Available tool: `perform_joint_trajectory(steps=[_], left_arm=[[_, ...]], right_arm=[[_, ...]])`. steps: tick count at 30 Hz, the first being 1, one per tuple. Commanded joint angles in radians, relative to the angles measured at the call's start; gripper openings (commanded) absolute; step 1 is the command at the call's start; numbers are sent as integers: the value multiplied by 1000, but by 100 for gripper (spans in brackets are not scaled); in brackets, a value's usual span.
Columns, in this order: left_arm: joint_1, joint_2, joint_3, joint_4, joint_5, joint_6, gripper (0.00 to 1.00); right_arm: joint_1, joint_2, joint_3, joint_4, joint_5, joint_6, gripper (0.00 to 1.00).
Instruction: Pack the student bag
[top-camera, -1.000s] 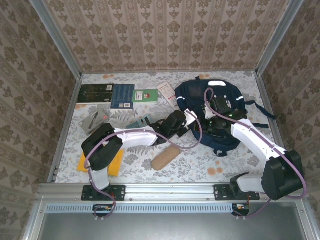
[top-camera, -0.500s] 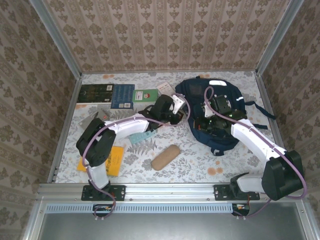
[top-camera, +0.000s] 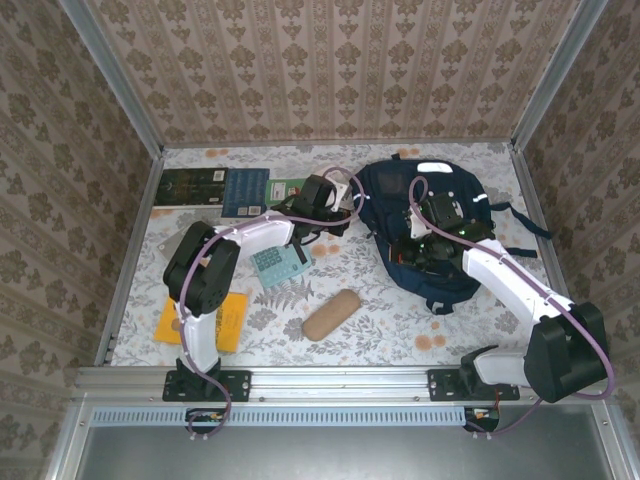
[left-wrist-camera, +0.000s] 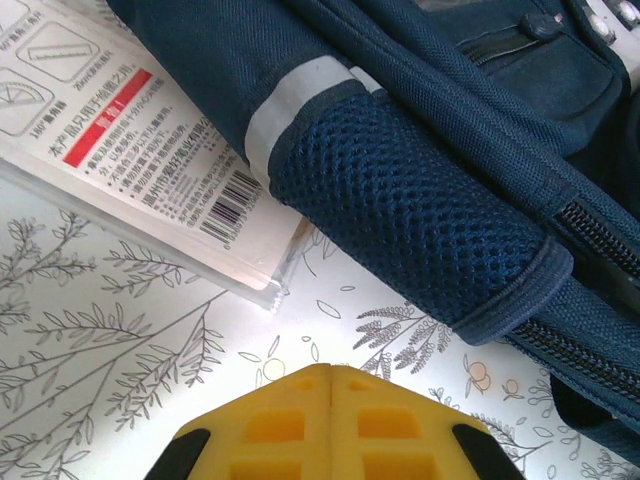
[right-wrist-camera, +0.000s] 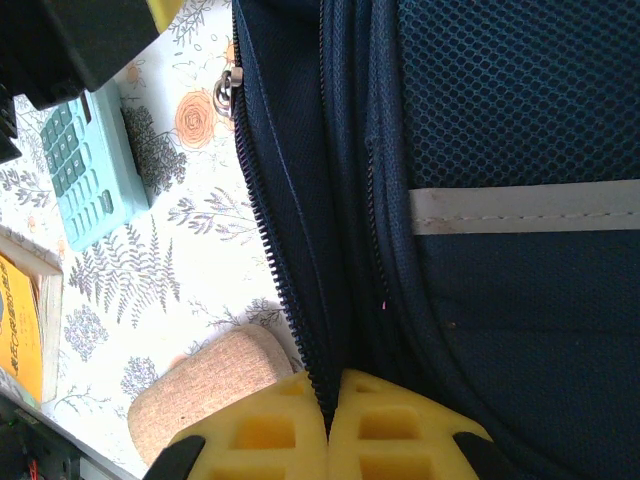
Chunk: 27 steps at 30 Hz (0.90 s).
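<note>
Bag (top-camera: 385, 190) is lying on the table (top-camera: 400, 325), w/ my R gripper (right-wrist-camera: 328, 405) pinching its zipper edge. My L gripper (left-wrist-camera: 330, 375) is hovering clenched & empty by a clear box (left-wrist-camera: 120, 140).

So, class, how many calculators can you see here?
1: the teal calculator lies flat left of the student bag, beyond the tan pencil case. Another could be hidden inside the bag.

Illumination: bright, even, diffuse; shadows soft. Top view: possibly slight edge distortion. Wrist views: student bag (left-wrist-camera: 420, 220) weave sharp, near foreground soft.
</note>
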<state>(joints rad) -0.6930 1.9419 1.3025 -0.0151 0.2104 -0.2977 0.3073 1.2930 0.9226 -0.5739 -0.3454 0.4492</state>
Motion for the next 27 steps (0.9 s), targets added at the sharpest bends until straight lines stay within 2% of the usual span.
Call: perform_joint_trajectory(steps=[1,4,5,7,9,12,16,21,27], left_arm=[[10,-17,6,-15,48,-53,8],[12,-49,-3,-41,49,-65,29],[13,-60,-1,-57,49,-71,36],[15,-82,-8,-76,54,-81,48],[16,-111,-14,-97,61,-87,53],[15,-149,-12,-142,55,-87,55],[18,-184,-5,-213,34,-83,58],[19,-204,36,-299,49,-33,63],[22,-167,108,-311,147,54,65]], right_arm=[[-6,-41,1,15,4,11,0],[-6,-27,0,32,-9,14,0],[-5,-22,0,31,-13,14,4],[-5,-12,2,58,-11,15,31],[-5,-9,6,57,1,12,38],[-6,-27,10,50,24,10,47],[-7,-60,0,42,76,11,47],[-17,-93,-43,-45,241,77,51],[-39,-190,-149,-108,402,233,51]])
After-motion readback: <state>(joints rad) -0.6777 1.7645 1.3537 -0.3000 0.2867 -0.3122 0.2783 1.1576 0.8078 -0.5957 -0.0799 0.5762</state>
